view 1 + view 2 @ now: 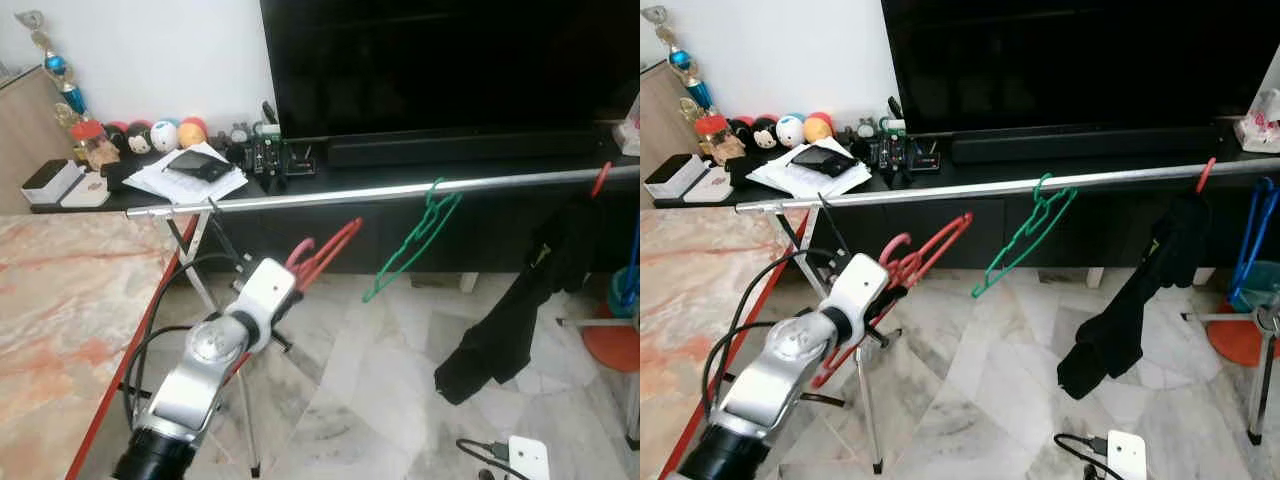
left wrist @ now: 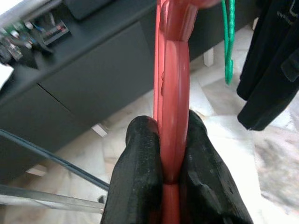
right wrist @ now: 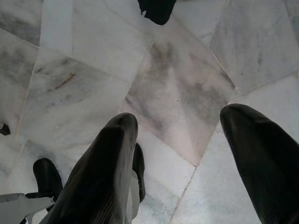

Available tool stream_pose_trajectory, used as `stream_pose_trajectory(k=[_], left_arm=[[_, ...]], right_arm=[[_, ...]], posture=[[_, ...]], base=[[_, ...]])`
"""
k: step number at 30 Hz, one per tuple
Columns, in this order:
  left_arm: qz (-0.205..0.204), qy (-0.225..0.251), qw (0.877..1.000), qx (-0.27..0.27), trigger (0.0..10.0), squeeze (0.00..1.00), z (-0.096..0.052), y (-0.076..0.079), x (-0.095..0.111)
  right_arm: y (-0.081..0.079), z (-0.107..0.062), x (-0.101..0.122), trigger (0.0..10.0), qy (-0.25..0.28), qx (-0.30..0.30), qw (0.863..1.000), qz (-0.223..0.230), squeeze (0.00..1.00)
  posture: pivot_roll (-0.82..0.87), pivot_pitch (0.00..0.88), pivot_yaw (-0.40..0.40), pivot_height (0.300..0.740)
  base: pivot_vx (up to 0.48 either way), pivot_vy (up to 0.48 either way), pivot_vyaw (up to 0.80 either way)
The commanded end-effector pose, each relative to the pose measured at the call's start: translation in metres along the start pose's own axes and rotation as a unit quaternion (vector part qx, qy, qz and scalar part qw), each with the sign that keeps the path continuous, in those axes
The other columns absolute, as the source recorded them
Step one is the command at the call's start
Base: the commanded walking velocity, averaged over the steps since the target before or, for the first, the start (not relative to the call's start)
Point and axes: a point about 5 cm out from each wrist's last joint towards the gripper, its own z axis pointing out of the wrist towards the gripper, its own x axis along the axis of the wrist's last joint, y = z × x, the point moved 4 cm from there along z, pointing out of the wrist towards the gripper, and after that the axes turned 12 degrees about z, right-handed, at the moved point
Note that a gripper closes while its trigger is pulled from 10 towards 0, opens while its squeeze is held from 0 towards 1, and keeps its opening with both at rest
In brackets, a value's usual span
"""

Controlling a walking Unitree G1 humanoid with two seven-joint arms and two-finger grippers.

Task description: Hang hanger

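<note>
One red hanger (image 1: pixel 325 252) sits clamped in our left end effector (image 2: pixel 170 154), long axis rising toward the rail (image 1: pixel 400 190), just below it, beside the green hanger (image 1: pixel 415 240). Right end effector (image 3: pixel 187 154) gapes wide, idle.

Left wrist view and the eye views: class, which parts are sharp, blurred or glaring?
Left wrist view: the left end effector and red hanger are sharp, the cabinet behind soft. Left eye view: the rail glints; the TV is near black.

Silver left arm (image 1: pixel 205 365), white wrist, black cable, seemingly rubbery black fingers (image 2: pixel 140 177).
</note>
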Motion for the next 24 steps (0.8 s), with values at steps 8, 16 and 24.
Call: stream_pose_trajectory(k=[8,16,24], left_arm=[[-0.003,-0.034,0.999,0.008,10.0,0.00,0.0046,-0.0004,-0.0161],[-0.058,-0.009,0.997,0.040,10.0,0.00,0.0036,-0.0079,-0.0181],[-0.079,-0.003,0.996,0.050,10.0,0.00,0.0027,-0.0085,-0.0196]], right_arm=[[-0.0019,-0.0001,-0.0032,10.0,-0.007,0.001,1.000,0.004,0.00],[-0.0018,-0.0002,-0.0043,10.0,-0.009,0.001,1.000,0.007,0.00],[-0.0023,-0.0003,-0.0050,10.0,-0.011,0.004,1.000,0.004,0.00]], posture=[[-0.04,0.000,0.082,0.740],[-0.04,0.000,0.079,0.740],[-0.05,0.000,0.082,0.740]], base=[[0.000,0.000,0.00],[0.000,0.000,-0.28],[0.000,0.000,-0.74]])
